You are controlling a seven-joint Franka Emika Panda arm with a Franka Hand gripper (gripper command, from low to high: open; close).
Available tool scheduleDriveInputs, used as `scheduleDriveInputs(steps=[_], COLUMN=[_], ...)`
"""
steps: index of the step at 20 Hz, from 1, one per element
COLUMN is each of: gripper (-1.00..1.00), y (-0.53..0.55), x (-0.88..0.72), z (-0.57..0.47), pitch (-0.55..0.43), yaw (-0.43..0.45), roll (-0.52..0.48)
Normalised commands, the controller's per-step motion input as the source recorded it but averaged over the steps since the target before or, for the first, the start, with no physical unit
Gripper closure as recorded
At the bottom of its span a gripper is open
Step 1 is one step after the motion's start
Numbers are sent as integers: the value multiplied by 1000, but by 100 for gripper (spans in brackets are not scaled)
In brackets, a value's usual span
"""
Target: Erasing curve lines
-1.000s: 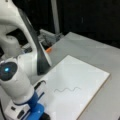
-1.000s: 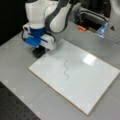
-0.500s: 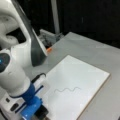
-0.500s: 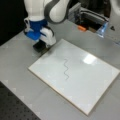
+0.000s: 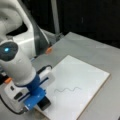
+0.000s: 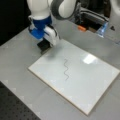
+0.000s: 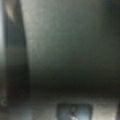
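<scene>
Board [image 5: 82,82] white, flat on grey table [image 5: 100,50], used as landmark. Gripper [image 5: 45,103] is raised at board's corner nearest arm, dark block under blue mount; same corner in a front view [image 6: 43,46]. Whether gripper is open or closed can't be told. Curve lines [image 5: 67,89] intact near board's middle, well apart from gripper; also seen in a front view [image 6: 66,70]. Beyond board, orange item [image 6: 81,28] on table. Wrist view shows only grey blur, no board, no stroke.

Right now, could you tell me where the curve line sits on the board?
In both front views the curve line lies near the middle of the white board, unerased, apart from the gripper at the board's corner.
</scene>
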Motion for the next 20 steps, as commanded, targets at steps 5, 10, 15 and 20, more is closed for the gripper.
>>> scheduleDriveInputs(steps=[5, 10, 15, 20], gripper=[100, 100, 100, 100], y=[541, 142, -110, 40], x=[-212, -191, -295, -351], z=[6, -148, -53, -101], pitch=[3, -83, -168, -234], yaw=[15, -85, -230, -325], roll=[-199, -106, 37, 93])
